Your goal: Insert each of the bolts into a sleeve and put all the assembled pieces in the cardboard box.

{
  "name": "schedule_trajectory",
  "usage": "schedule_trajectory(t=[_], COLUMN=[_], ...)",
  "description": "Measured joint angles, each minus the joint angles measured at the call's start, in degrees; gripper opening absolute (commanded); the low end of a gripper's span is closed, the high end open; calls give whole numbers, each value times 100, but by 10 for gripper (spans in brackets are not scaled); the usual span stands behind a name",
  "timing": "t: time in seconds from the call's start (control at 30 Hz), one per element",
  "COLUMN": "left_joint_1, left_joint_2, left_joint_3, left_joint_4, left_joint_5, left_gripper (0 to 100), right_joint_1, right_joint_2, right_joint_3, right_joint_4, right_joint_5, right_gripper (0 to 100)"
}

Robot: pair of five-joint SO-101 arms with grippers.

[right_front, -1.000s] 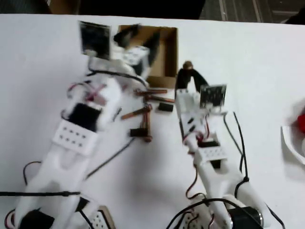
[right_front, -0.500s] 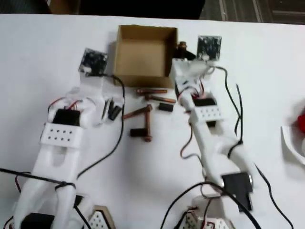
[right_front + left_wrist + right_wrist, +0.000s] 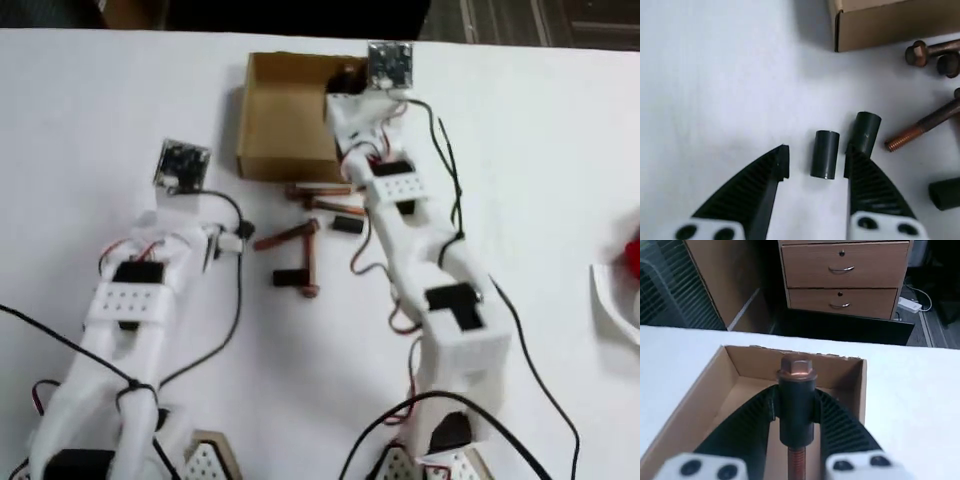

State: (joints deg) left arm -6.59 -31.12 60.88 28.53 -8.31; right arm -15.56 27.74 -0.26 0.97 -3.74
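**White surface with two arms, box, bolts and sleeves**

Setting: a white surface (image 3: 540,150) carries both arms. A wooden drawer unit (image 3: 845,275) stands in the room beyond its far edge.

Cardboard box (image 3: 280,165): open-topped, at the far middle of the surface.

Right end effector (image 3: 796,396): the arm is stretched far, and the end effector is over the right part of the box. Its fingers are clamped on a black sleeve (image 3: 796,420). A copper bolt (image 3: 796,366) runs through that sleeve. The bolt's head stands clear past the fingertips, and its threaded end shows back toward the wrist.

Left end effector (image 3: 816,156): low over the surface, left of the loose parts and nearer than the box's left corner. Its fingers are spread wide and grip nothing.

Loose sleeve (image 3: 824,154): black, lying on the surface between the left fingers and closer to one of them.

Second sleeve (image 3: 865,134): just past that finger's tip. Whether it touches the finger cannot be told.

Loose bolts: copper, lying between the arms.
- A pair (image 3: 318,190) lies just near the box's front wall.
- A slanted bolt (image 3: 287,237) lies nearer than the pair.
- Another bolt (image 3: 311,262) runs near-to-far, with a dark sleeve (image 3: 290,278) beside its near end.

Small dark sleeve (image 3: 347,223): lying beside the right arm.

White dish (image 3: 612,295): at the right edge of the surface, with something red in it.
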Motion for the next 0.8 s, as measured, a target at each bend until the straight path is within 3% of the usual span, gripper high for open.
schedule_trajectory(t=[0.5, 0.8], left_joint_1=[-18, -18], left_joint_2=[0, 0], left_joint_3=[158, 158], left_joint_4=[-220, -220], left_joint_5=[0, 0], left_gripper=[196, 196], right_joint_1=[0, -26], right_joint_2=[2312, 2813], right_joint_3=[-3754, -5081], right_joint_4=[3051, 4308], right_joint_5=[35, -308], right_gripper=[19, 19])
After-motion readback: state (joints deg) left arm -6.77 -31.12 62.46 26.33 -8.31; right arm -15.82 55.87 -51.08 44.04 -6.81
